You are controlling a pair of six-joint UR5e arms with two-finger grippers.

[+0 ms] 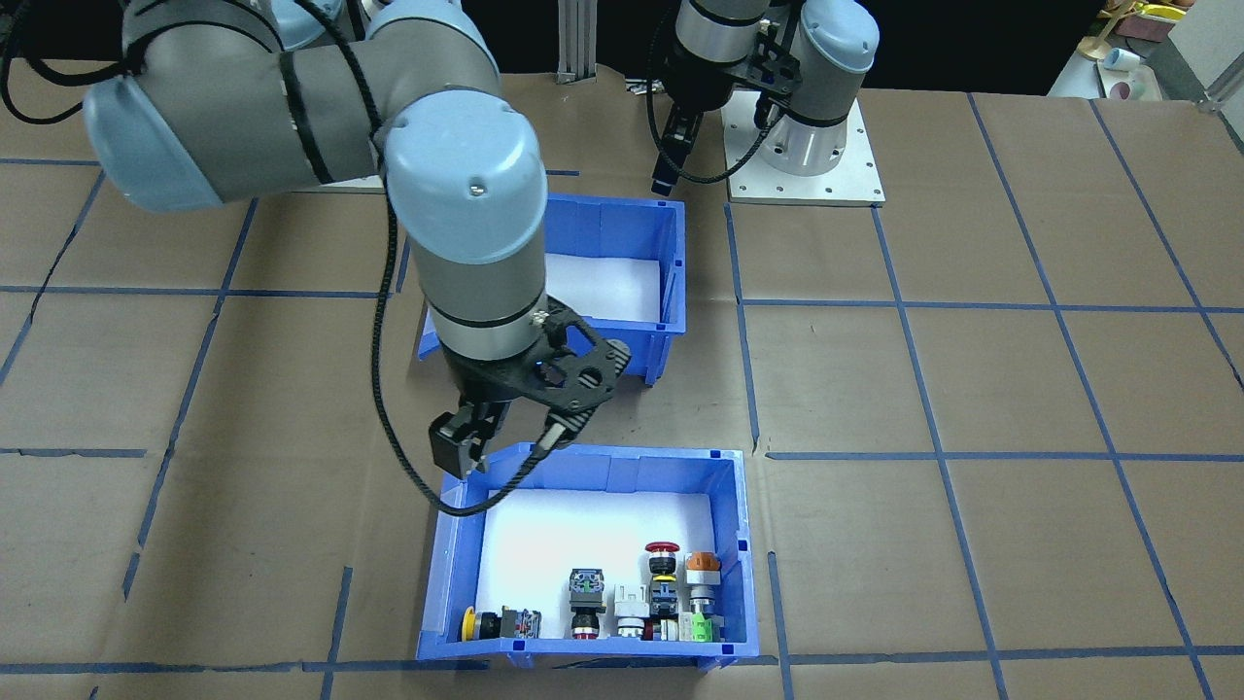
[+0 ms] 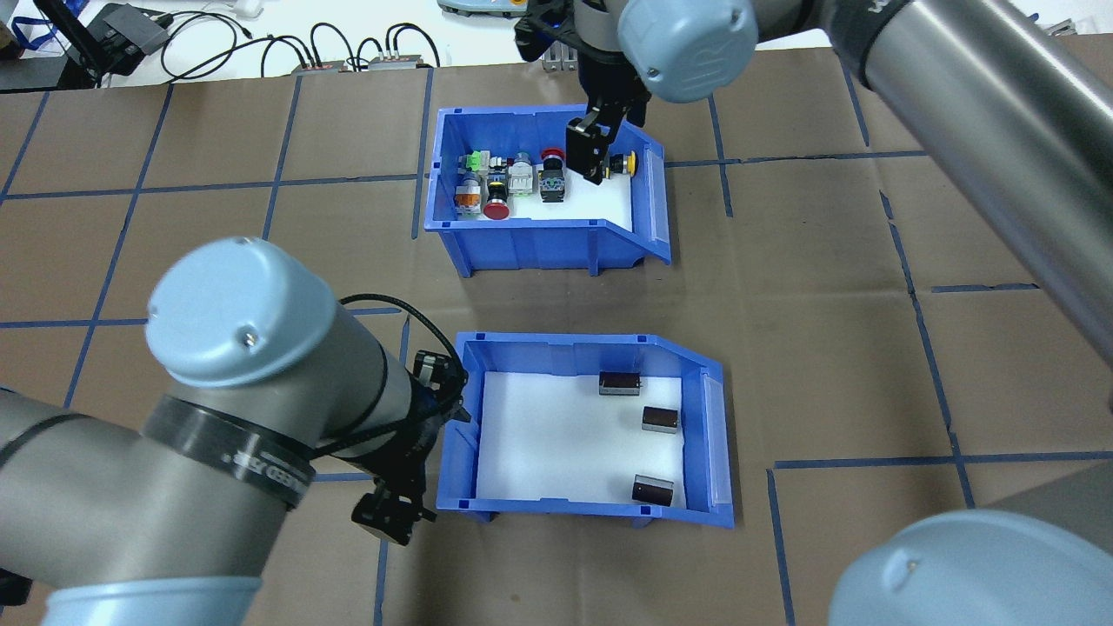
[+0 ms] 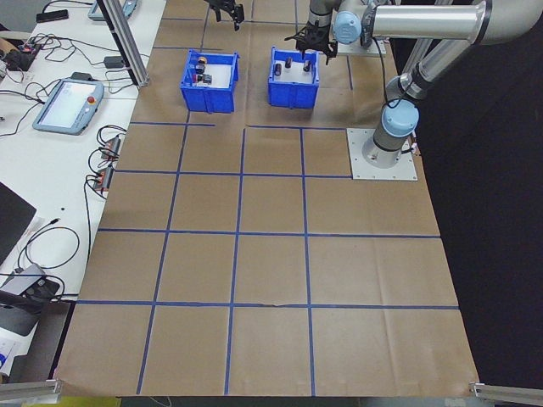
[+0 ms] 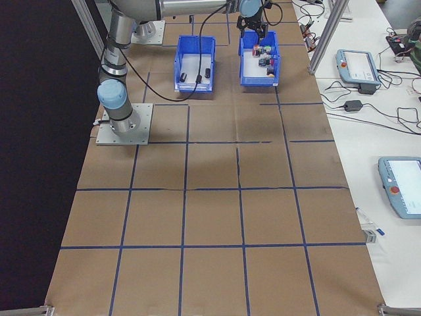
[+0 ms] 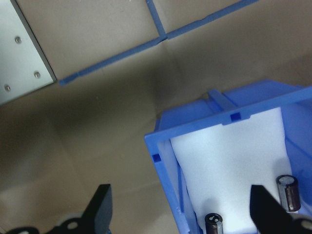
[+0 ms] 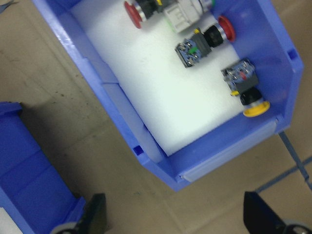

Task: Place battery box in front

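The left gripper [image 2: 393, 515] hangs at the near left corner of the battery box [image 2: 565, 513]. Its fingers [image 5: 103, 207] are spread wide, and the wrist view shows the box's corner wall between them, with nothing held yet. The likely trouble here is a grip at the very corner. If the fingers close on the thin wall that far off centre, the box could twist or tip as it lifts. A finger might also come down on the rim instead of beside it and shove the box across the table [image 2: 826, 348].

The box sits on the near side, closer to the robot, with its cut-away side to the right. Three loose dark cylinders [image 2: 659, 419] lie on its white floor toward that low side. A tilt or a jerk would probably roll them, and they could spill out over the low edge.

Farther off, well apart from it, stands the bin of switches [image 2: 530, 248], which holds the far spot. The right gripper [image 2: 587, 161] hovers over the bin's right end, its fingers [image 6: 95, 217] also wide open and empty. If the battery box is meant to go there, the two bins or the two arms could meet unless that bin is cleared first.
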